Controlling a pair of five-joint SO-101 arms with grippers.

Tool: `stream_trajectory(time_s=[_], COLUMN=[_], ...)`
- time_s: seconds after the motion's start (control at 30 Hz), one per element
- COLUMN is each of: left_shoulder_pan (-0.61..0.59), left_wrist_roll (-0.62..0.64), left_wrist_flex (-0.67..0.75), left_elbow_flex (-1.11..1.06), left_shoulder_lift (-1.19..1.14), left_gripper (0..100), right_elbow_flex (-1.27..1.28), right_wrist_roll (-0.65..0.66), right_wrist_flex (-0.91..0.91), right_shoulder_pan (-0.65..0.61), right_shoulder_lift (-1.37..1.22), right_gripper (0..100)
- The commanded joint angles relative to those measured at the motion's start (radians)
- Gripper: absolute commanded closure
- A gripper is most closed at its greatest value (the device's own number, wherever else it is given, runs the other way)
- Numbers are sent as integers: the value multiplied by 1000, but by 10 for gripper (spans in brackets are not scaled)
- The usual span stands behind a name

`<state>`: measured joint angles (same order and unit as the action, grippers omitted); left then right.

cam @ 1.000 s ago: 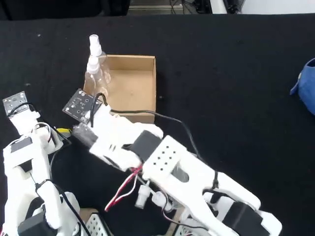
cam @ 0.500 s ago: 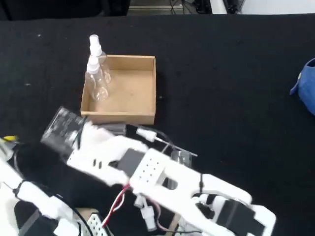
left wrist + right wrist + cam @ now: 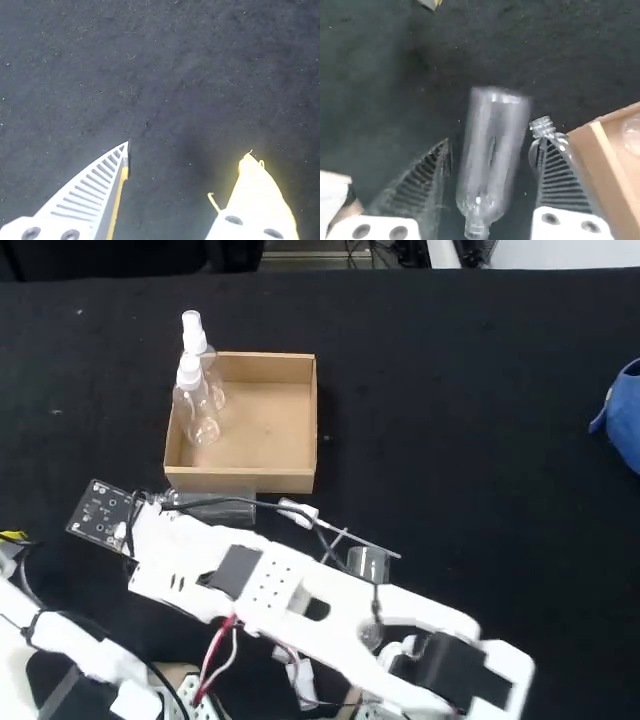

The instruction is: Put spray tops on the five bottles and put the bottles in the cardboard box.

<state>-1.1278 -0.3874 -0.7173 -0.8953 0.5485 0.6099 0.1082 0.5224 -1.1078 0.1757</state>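
The black bench (image 3: pixel 480 390) carries the cardboard box (image 3: pixel 240 480) at upper left, with two capped bottles (image 3: pixel 195 410) upright at its left wall, seemingly finished. Below it, the right end effector (image 3: pixel 492 145) gapes around a capless bottle (image 3: pixel 492 170) lying flat, probably to grip it. The left end effector (image 3: pixel 186 150) hangs wide and empty. A loose spray top (image 3: pixel 298 512) lies nearby.

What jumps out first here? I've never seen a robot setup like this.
The big white right arm sprawls across the near side of the black table. Its open gripper straddles a capless clear bottle lying by the cardboard box, where two spray-topped bottles stand at the far left corner.
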Motion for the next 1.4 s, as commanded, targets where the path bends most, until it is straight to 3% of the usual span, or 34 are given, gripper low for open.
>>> stream_trajectory(time_s=[0.0, 0.23, 0.4, 0.57, 0.7, 0.77, 1.03, 1.37], left_shoulder_pan=[5, 133, 278, 444, 593, 642, 578, 394], left_wrist_roll=[-37, -61, -250, -497, -680, -690, -695, -750], left_wrist_flex=[-6, -109, -166, -408, -503, -480, -244, -232], left_elbow_flex=[53, 65, 162, 331, 354, 335, 137, 82], left_shoulder_lift=[6, 14, 3, 3, 2, 2, 2, 15], left_gripper=[797, 796, 797, 798, 798, 798, 798, 795], right_elbow_flex=[-47, 44, 91, 147, 257, 331, 519, 541], right_wrist_roll=[2, 3, 5, 48, 126, 126, 103, 101], right_wrist_flex=[106, 199, 437, 637, 698, 689, 592, 597], right_shoulder_pan=[-23, 29, 210, 466, 638, 677, 690, 689], right_shoulder_lift=[189, 378, 565, 720, 811, 849, 1013, 1076], right_gripper=[758, 758, 758, 758, 758, 758, 758, 758])
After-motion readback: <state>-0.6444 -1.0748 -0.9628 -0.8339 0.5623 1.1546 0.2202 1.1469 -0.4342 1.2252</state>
